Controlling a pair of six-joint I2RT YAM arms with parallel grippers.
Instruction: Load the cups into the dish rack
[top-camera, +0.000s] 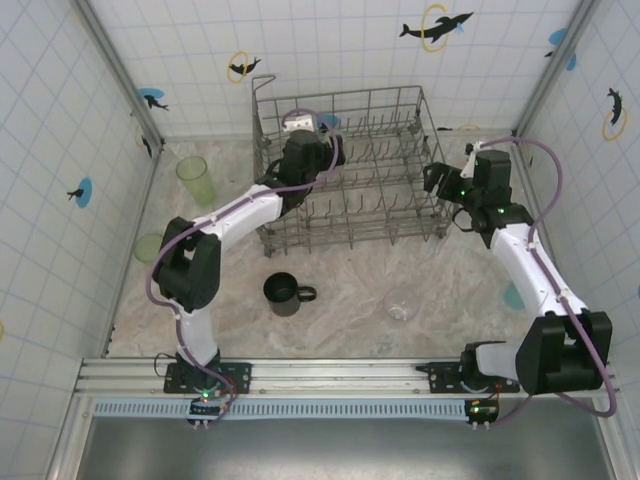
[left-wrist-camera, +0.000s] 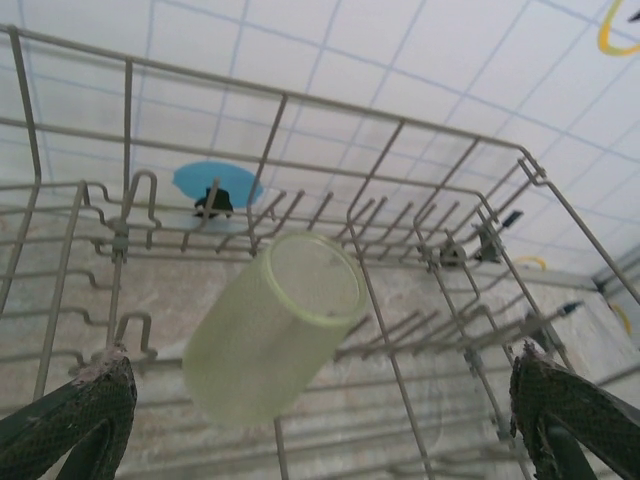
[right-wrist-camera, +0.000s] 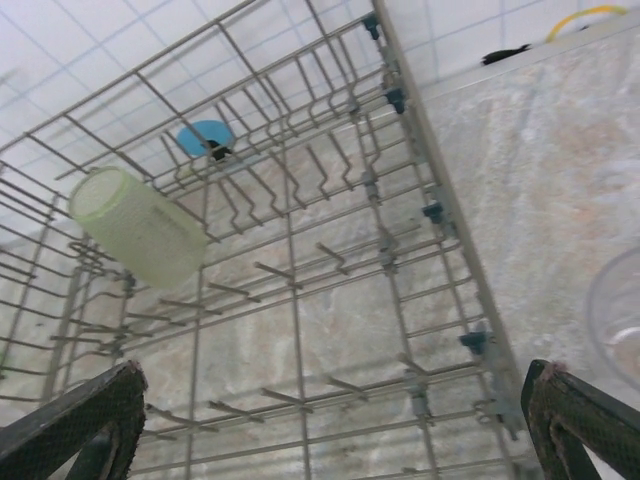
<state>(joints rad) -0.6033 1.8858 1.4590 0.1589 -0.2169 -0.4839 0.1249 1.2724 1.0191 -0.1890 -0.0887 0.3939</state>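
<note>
The grey wire dish rack (top-camera: 400, 215) stands at the back middle of the table. A light green tumbler (left-wrist-camera: 275, 325) lies tilted on its tines, also visible as the green tumbler (right-wrist-camera: 135, 225) in the right wrist view. My left gripper (top-camera: 305, 140) hangs open inside the rack, its fingers (left-wrist-camera: 75, 420) wide on either side of that tumbler and apart from it. My right gripper (top-camera: 440, 180) is open over the rack's right edge, holding nothing. On the table stand a black mug (top-camera: 283, 293), a clear glass (top-camera: 401, 305) and a green tumbler (top-camera: 195, 178).
Another green cup (top-camera: 150, 247) sits at the left wall, partly behind my left arm. A teal cup (top-camera: 513, 296) peeks out beside my right arm. Tiled walls close in the table on three sides. The clear glass (right-wrist-camera: 620, 310) lies in front of the rack's right half.
</note>
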